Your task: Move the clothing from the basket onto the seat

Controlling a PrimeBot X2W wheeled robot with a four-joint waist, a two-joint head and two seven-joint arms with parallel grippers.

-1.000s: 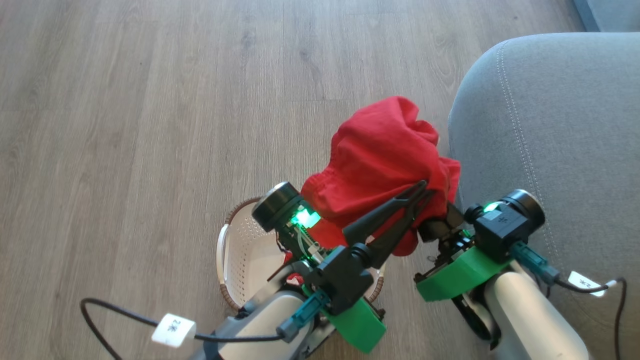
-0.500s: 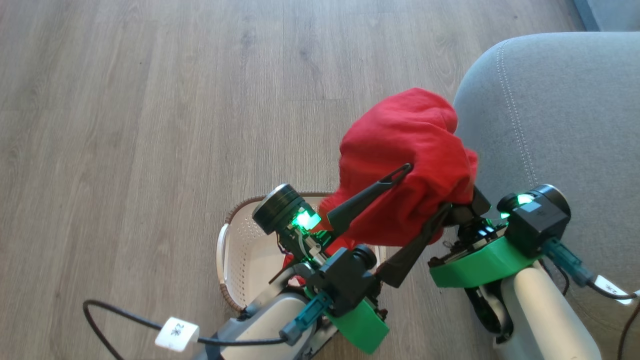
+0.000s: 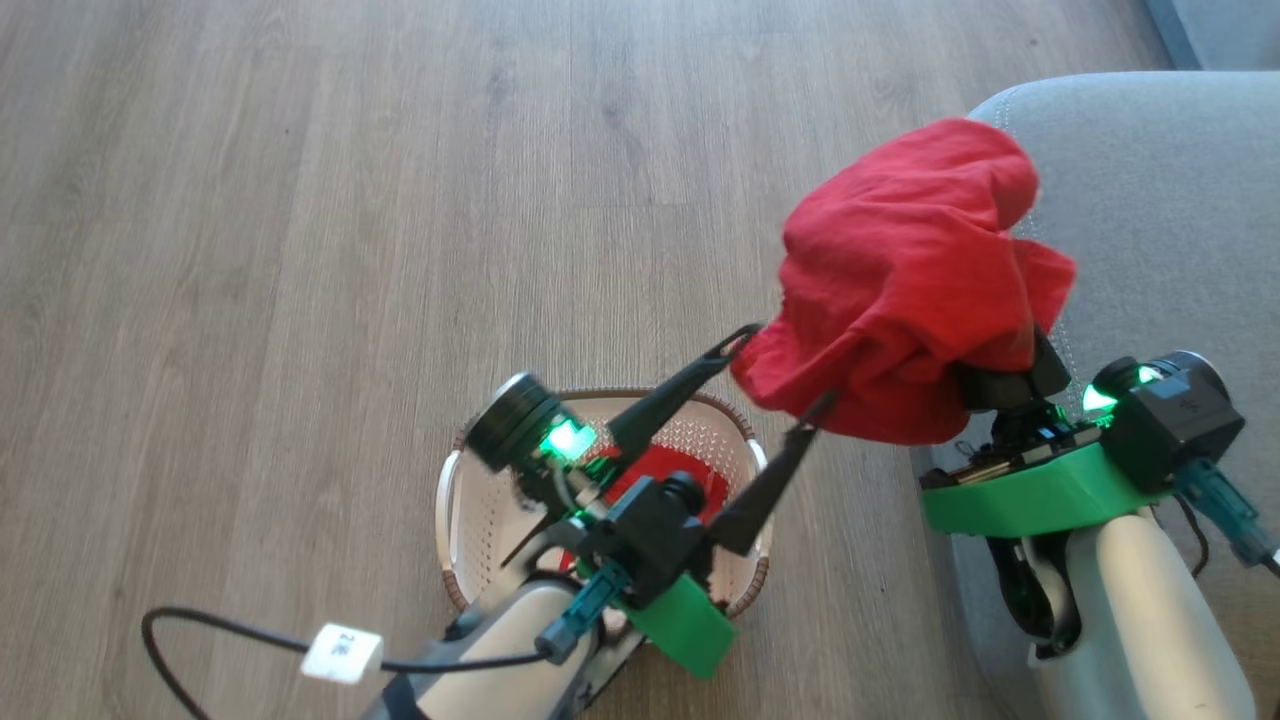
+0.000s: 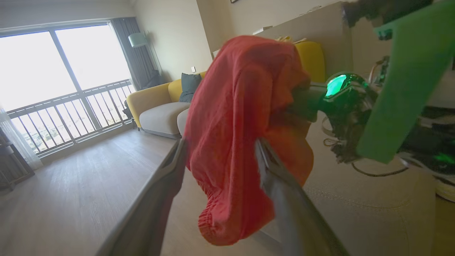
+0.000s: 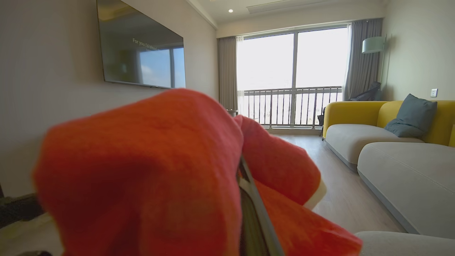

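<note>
A bright-red garment with a gathered elastic waistband hangs bunched over my right gripper, which is shut on it; the cloth hides most of the fingers. It hangs in the air at the left edge of the grey seat. My left gripper is open, its fingertips at the garment's lower left edge, over the cream basket. More red clothing lies in the basket. In the left wrist view the garment hangs just beyond the spread fingers.
The basket stands on a wood-look floor next to the seat's rounded corner. A labelled cable trails from my left arm. A yellow sofa, a wall screen and a balcony window lie farther off.
My left gripper opened and let go of the garment, then dropped back toward the basket. The right gripper carried the garment up and to the right, to the seat's edge.
</note>
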